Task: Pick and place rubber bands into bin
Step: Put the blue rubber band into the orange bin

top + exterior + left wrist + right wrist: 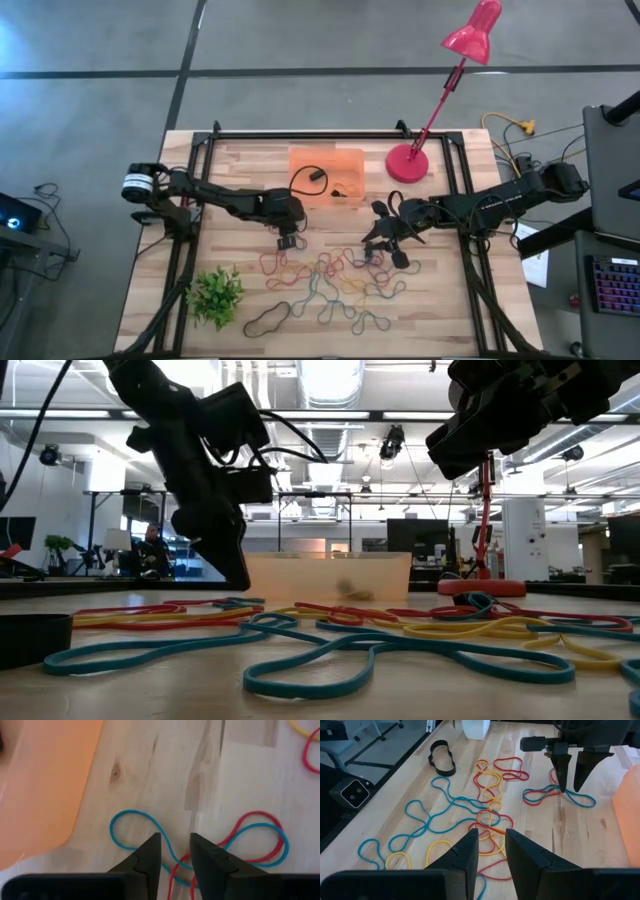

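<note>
- Rubber bands (325, 285) lie loose on the wooden table (230, 170), tangled in a patch between the bin and the near edge: red, yellow, teal, orange, plus one black loop (268, 319) off by the plant (215, 293).
- Target under my left gripper (175, 851): a teal band (150, 827) crossed over a red band (250, 820), just beside the bin's near corner.
- Bin (326, 175), translucent orange tray, sits at the back centre of the table. Something small and dark is already in it; can't tell what.
- Left gripper fingers are parted, tips down at the table, straddling the teal/red crossing. Nothing clamped yet as far as I can see.
- My right gripper (487, 851) is over the middle of the pile, fingers slightly apart, nothing visibly between them.
- Risk 1: teal and red overlap right where I'd close, so I probably grab both, or snag one and drag the other.
- Risk 2: bands are thin and flat on the wood; if the tips aren't touching the table they'll close on air.
- Risk 3: floppy loop could hang on the bin wall at release.
- Risk 4: both arms work the same patch, near each other; clash is possible.
- Red desk lamp (440, 90) stands beside the bin on the right arm's side, so watch the swing.
</note>
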Controlling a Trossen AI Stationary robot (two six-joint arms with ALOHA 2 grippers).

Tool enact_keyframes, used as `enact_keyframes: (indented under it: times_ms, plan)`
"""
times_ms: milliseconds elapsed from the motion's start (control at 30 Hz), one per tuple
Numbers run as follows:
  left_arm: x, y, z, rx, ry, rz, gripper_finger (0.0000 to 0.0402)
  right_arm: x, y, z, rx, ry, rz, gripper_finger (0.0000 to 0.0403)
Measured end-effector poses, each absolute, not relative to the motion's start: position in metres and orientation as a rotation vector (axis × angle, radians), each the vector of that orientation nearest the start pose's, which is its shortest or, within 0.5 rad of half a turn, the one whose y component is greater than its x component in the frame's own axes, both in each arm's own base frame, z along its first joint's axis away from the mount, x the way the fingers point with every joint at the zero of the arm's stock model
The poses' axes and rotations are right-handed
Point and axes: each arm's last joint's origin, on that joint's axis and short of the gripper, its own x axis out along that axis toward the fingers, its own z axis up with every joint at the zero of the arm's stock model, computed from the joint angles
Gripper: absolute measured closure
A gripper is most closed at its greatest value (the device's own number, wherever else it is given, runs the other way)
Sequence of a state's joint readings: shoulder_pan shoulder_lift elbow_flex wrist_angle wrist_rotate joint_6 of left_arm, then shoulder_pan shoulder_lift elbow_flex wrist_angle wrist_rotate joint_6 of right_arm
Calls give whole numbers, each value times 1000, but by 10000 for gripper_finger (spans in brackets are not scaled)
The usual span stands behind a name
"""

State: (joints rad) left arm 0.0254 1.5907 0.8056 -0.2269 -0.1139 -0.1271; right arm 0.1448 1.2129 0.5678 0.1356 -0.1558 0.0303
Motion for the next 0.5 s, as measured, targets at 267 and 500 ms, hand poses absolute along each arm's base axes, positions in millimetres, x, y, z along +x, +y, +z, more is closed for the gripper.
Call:
enact_keyframes:
  times_ms: [267, 500]
  plan:
    - [290, 11, 154, -94, 1003, 205, 278, 240, 40, 205, 29, 514, 287, 315]
    - [288, 11, 151, -114, 1005, 213, 276, 240, 40, 205, 26, 513, 288, 320]
